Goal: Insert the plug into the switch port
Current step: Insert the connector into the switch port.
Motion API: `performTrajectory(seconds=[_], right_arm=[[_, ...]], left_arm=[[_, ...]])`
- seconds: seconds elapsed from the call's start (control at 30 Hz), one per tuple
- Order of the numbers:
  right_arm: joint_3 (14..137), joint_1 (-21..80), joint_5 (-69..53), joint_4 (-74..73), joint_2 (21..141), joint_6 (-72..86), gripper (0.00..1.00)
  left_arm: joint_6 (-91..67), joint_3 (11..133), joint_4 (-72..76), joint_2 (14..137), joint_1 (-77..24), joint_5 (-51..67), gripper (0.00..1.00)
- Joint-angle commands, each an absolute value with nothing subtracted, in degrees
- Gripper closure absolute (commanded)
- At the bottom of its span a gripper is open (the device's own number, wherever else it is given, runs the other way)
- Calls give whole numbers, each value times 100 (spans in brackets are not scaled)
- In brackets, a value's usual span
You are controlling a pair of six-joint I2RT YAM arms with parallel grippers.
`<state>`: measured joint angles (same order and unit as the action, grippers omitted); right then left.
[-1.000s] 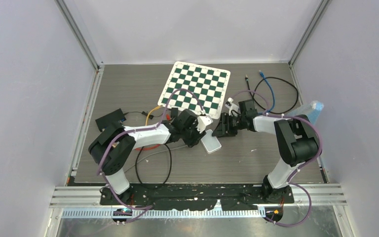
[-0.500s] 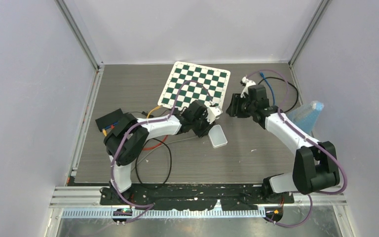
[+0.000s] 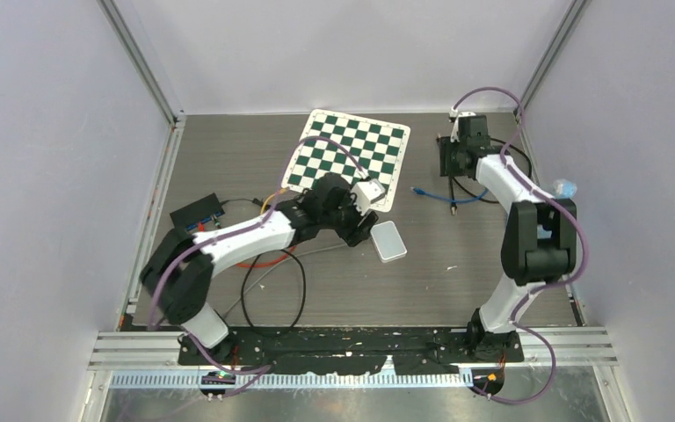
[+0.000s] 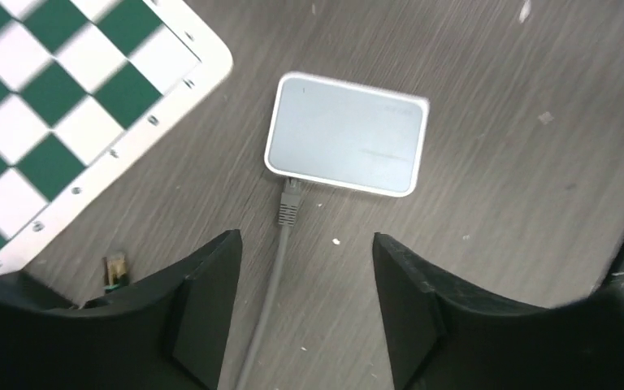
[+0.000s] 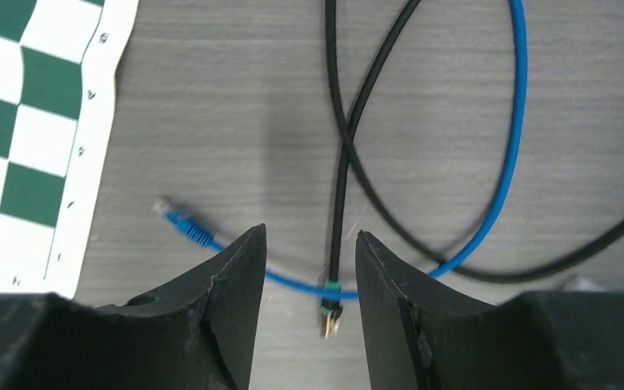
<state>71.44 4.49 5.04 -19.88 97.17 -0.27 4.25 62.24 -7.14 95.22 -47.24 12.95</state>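
The white switch lies flat on the table right of centre, also in the left wrist view. A grey plug sits against its near edge, apparently in a port, with its grey cable running back between my fingers. My left gripper is open and empty just behind the plug, at the switch's left in the top view. My right gripper is open and empty at the back right, above a blue plug and a black cable's gold-tipped end.
A green and white chessboard lies behind the switch. The blue cable and a black cable loop at the back right. A black box, orange and red wires and a black cable loop lie on the left.
My right arm has swung from beside the switch to the back right. The blue plug now lies nearer the centre. My left gripper has stayed by the switch, which shifted slightly.
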Motion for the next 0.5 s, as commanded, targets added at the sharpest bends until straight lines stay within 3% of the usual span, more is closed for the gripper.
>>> performTrajectory(seconds=[0.0, 0.03, 0.23, 0.47], right_arm=[[8163, 235, -226, -2394, 10449, -673, 49], [8422, 228, -421, -2493, 10560, -948, 49], [8676, 214, -2143, -3205, 10915, -3004, 49], [8779, 212, -2373, -3746, 11099, -4392, 44]], left_arm=[[361, 5946, -759, 8337, -4729, 971, 6], [443, 5811, -780, 8145, -4729, 830, 1], [134, 5624, -1055, 7359, -4746, 164, 0], [280, 5431, -1538, 6378, -4740, -203, 1]])
